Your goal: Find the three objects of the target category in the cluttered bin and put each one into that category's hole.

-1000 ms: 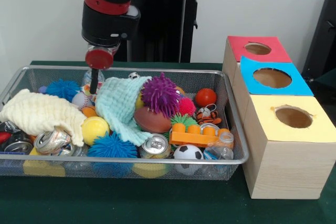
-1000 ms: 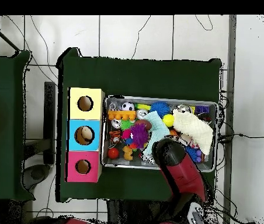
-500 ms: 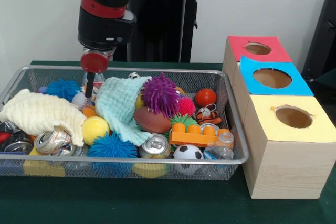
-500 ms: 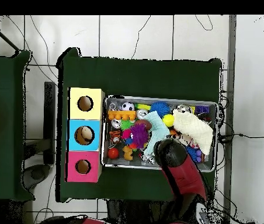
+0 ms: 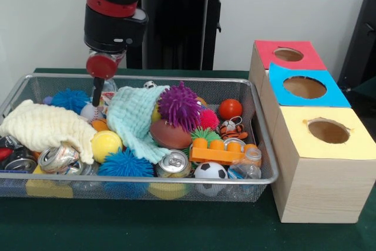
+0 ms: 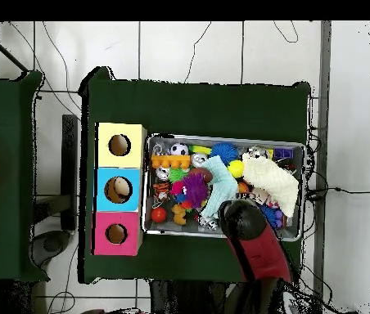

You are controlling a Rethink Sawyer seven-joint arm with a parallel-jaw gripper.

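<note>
On the green-covered counter (image 5: 176,227) in the front view: a wire mesh bin (image 5: 265,163) crammed with clutter, with three wooden boxes just to its right, running far to near as red-topped box (image 5: 305,57), blue-topped box (image 5: 338,95) and yellow-topped box (image 5: 358,145), each with a round hole in its top. Above the bin's far left part, the red and black arm (image 5: 114,4), ending in a round red disc and a thin dark tip, the jaws (image 5: 96,95), hanging just over the clutter near a small white baseball (image 5: 89,111); cannot tell whether released or clenched, nothing visibly held. Within the bin: a cream knitted cloth (image 5: 44,127) at left, a mint-green cloth (image 5: 132,119) draped across the middle, a purple spiky ball (image 5: 179,106), a brown toy football (image 5: 170,135), a yellow smooth ball (image 5: 106,144), a blue spiky ball (image 5: 124,164), a crushed silver can (image 5: 57,158), an upright silver can (image 5: 173,163), an orange toy brick (image 5: 221,151), a small soccer ball (image 5: 210,171) and a red-orange ball (image 5: 230,109) toward the far right. All still lying in the bin, none at the holes.

From overhead: same bin (image 6: 303,147) to the right of the box row, yellow-topped box (image 6: 131,131) farthest from the robot's base, red-topped box (image 6: 102,245) nearest. Arm (image 6: 258,245) reaching in over the bin's near edge, hiding the jaws beneath it. Mint-green cloth (image 6: 218,181) and cream cloth (image 6: 274,181) side by side mid-bin, purple spiky ball (image 6: 192,186) just left of them.
</note>
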